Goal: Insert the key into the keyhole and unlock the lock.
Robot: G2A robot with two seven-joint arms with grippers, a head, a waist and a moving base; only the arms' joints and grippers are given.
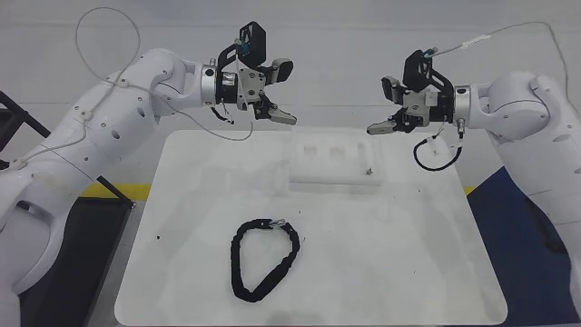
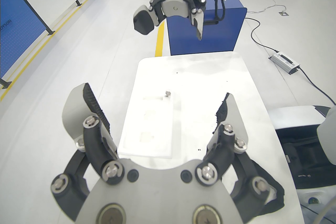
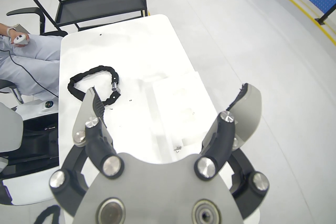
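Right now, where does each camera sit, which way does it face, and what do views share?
Top view: above the arms, looking down on the table; both arms show, left gripper and right gripper open.
Left wrist view: on the left wrist, facing across the white tray toward the right gripper; own fingers show.
Right wrist view: on the right wrist, facing across the tray toward the black chain lock; own fingers show.
Shared: all three show the key on the tray.

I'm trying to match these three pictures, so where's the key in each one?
Top view: the key lies at the white tray's right end.
Left wrist view: the key sits on the tray's end farther from the camera.
Right wrist view: the key sits on the tray's end nearest the camera.
Shared landmark: the white tray.
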